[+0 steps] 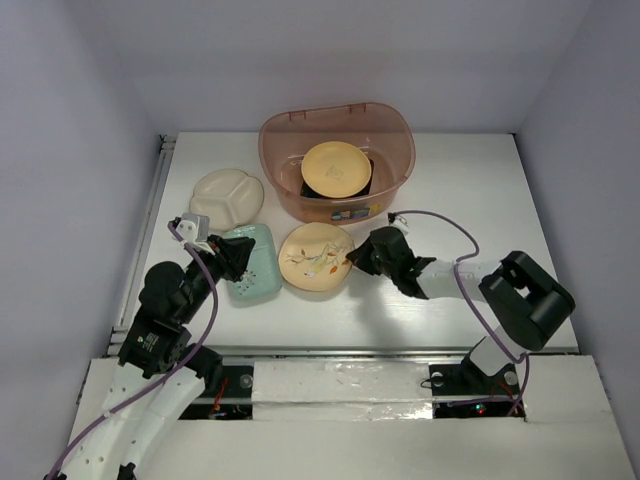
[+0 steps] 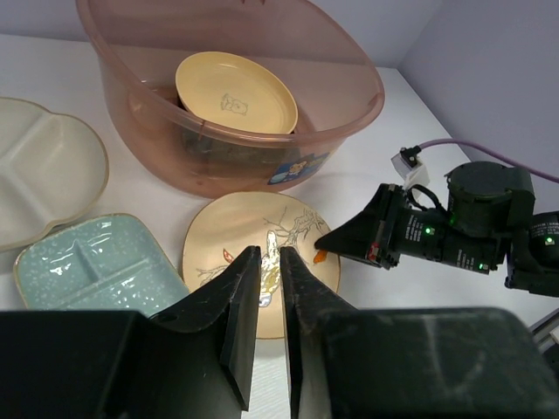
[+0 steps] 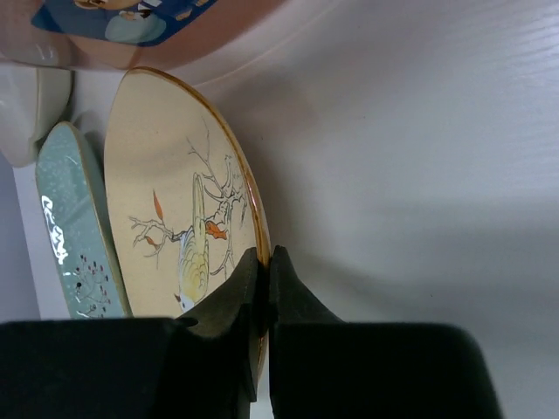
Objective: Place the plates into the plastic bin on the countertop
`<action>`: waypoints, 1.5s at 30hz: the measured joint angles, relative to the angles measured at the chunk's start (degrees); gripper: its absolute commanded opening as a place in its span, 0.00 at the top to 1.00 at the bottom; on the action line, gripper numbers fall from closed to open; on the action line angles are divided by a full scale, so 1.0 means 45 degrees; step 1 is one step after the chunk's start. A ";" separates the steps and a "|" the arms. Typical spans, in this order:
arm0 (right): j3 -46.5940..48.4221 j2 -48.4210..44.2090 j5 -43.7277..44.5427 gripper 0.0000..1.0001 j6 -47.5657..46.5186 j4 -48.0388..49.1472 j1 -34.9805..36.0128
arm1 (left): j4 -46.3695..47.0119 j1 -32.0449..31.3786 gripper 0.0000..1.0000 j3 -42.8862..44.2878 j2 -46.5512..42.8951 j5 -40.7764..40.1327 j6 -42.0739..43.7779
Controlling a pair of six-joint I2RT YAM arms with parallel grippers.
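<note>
Right fingers (image 3: 262, 262) pinch the floral plate's (image 1: 315, 256) right rim; left fingers (image 2: 269, 262) nearly closed, empty, above the mint-green plate.

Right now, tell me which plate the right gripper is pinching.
The cream round floral plate, with the bird-and-branch drawing. The right gripper is shut on its rim. The mint-green plate and cream divided plate lie untouched to its left.
</note>
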 measured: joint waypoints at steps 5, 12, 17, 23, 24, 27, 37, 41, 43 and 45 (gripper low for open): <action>-0.1316 -0.1311 0.0073 1.00 0.0170 0.0087 0.0005 | 0.0000 0.0000 0.85 0.0000 0.0000 0.0005 0.0000; -0.2161 -0.8111 0.0641 1.00 -0.1904 -0.4862 0.0078 | 0.0005 0.0073 0.83 0.0000 0.0005 0.0010 0.0005; 0.0044 -1.0287 0.0510 1.00 -0.3162 -0.7193 0.0073 | 0.0010 0.0083 0.81 0.0000 0.0015 0.0010 0.0000; 0.3667 -0.8922 0.0413 1.00 -0.4337 -0.7402 0.0039 | 0.0005 0.0083 0.79 0.0000 0.0019 0.0010 0.0000; 0.4342 -0.8369 0.0384 1.00 -0.4556 -0.7368 -0.0024 | 0.0005 0.0083 0.79 0.0000 0.0015 0.0010 0.0000; 0.6275 -0.6547 0.0073 1.00 -0.5110 -0.7062 -0.0471 | 0.0005 0.0083 0.79 0.0000 0.0015 0.0010 0.0000; 1.1103 0.0282 -0.1127 1.00 -0.5469 -0.6504 -0.2934 | 0.0005 0.0248 0.78 0.0000 0.0010 -0.0005 0.0000; 1.1618 0.1938 -0.1841 1.00 -0.5251 -0.6654 -0.3711 | 0.0005 0.0248 0.78 0.0000 -0.0010 0.0000 0.0000; 1.1900 0.2642 -0.2108 1.00 -0.5187 -0.6790 -0.3973 | 0.0005 0.0248 0.78 0.0000 -0.0015 0.0005 0.0000; 1.2220 0.3327 -0.2229 1.00 -0.5095 -0.6902 -0.4182 | 0.0005 0.0248 0.77 0.0000 -0.0024 0.0000 0.0005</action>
